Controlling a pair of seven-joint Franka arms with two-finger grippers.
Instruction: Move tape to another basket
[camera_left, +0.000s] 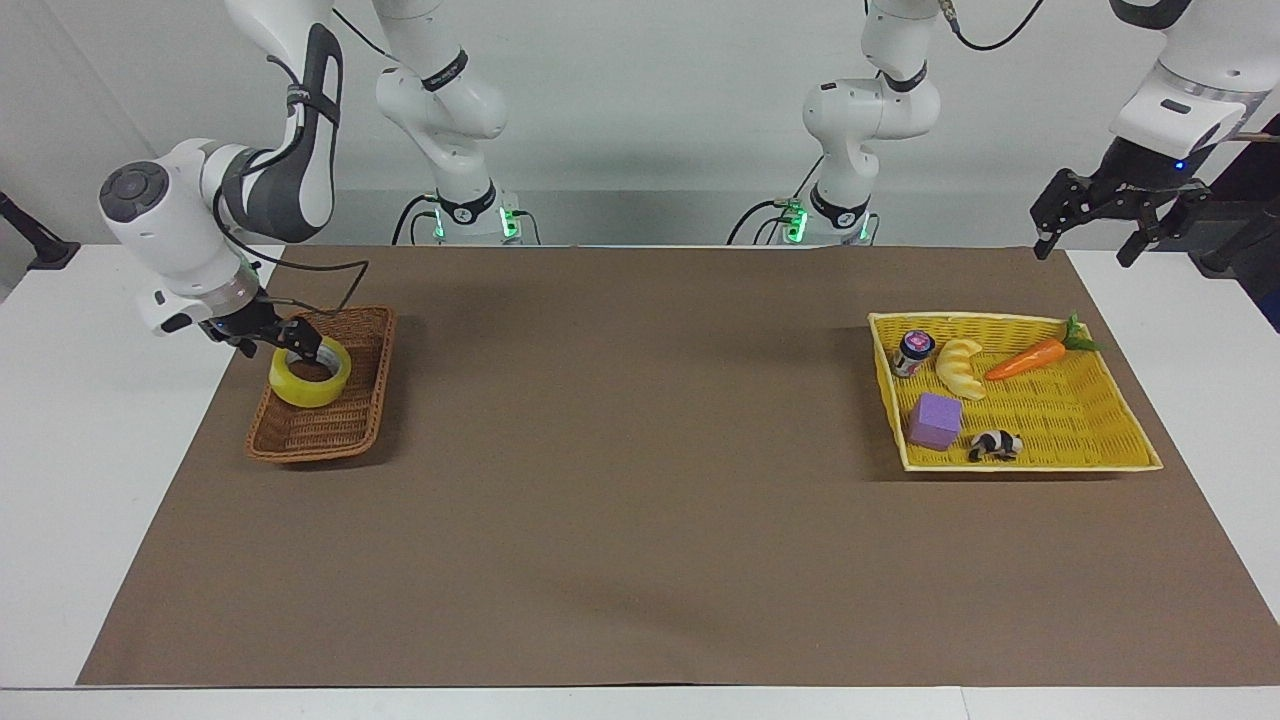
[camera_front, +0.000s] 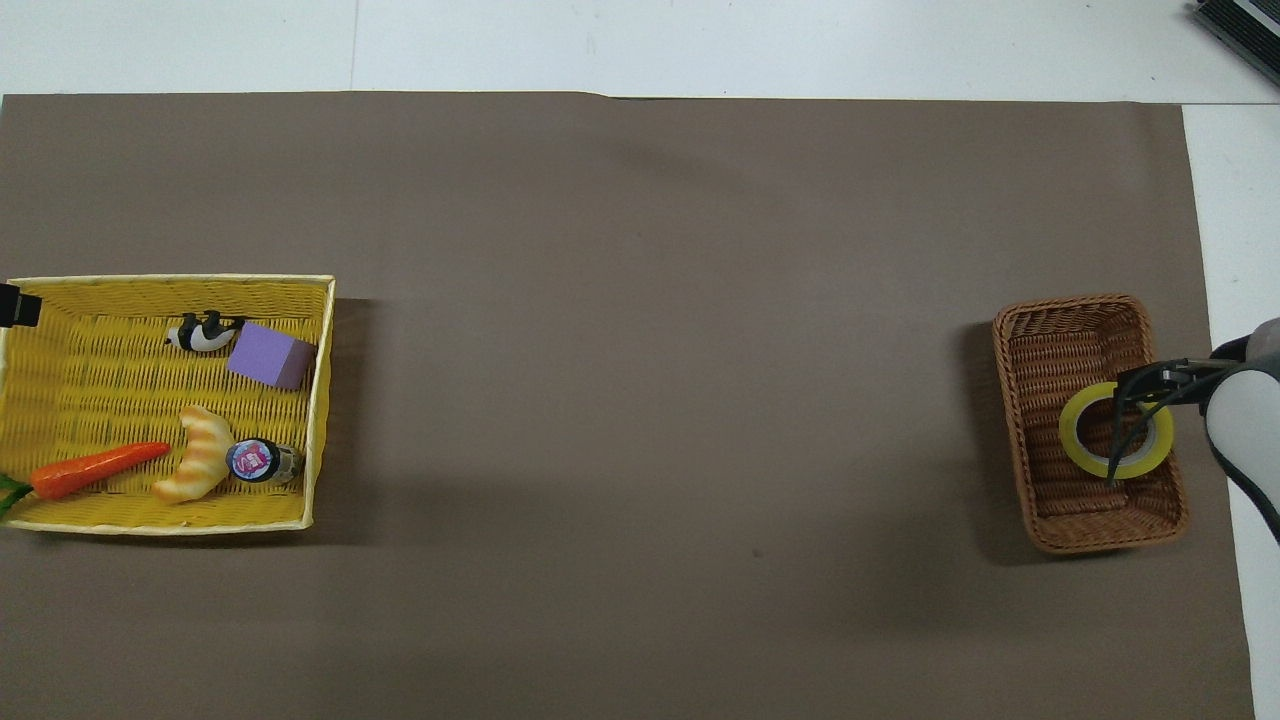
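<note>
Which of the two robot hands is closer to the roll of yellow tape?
The right gripper: it is at the tape in the brown basket. The left gripper waits in the air above the yellow tray's end.

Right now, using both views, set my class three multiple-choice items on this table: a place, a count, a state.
1. Where is the yellow roll of packing tape? A on the floor; B in the narrow brown wicker basket; C on a shelf.
2. How many things lie in the shallow yellow woven tray? A three; B five; C seven.
3. How does the tape sit? A flat, hole up; B on edge; C leaning on a wall.
Answers: 1 B, wicker surrounds it. 2 B, small jar, toy croissant, orange toy carrot, purple block, panda figure. 3 A, the overhead view looks straight into its hole.
</note>
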